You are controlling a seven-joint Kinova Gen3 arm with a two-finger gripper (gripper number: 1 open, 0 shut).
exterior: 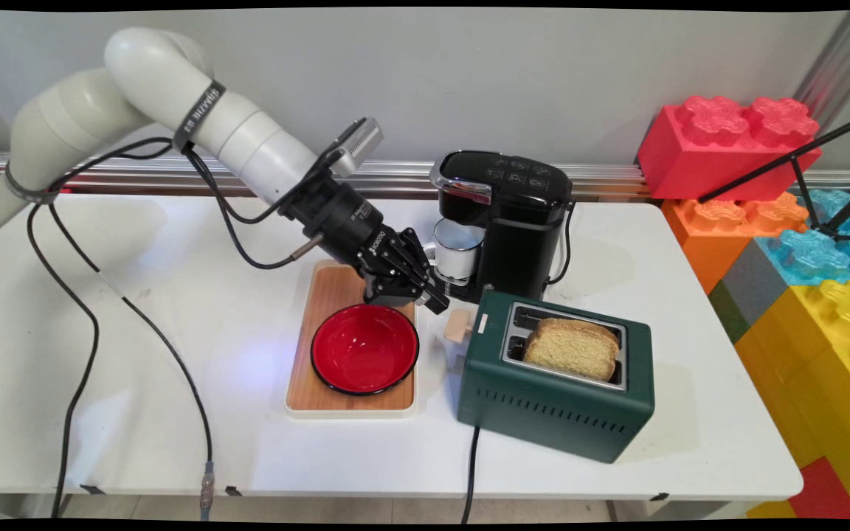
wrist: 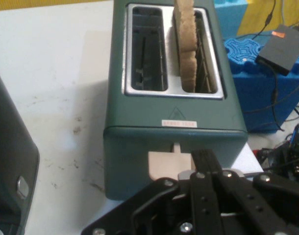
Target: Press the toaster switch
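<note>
The black two-finger gripper, fingers apparently closed and empty, is positioned just left of the dark green metal toaster's beige lever.

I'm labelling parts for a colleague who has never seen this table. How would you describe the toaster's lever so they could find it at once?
Start at the dark green toaster on the table's right half, with a bread slice in one slot. On its narrow end facing the wooden tray sits the lever, just by the gripper. It is the only pale beige tab there.
</note>
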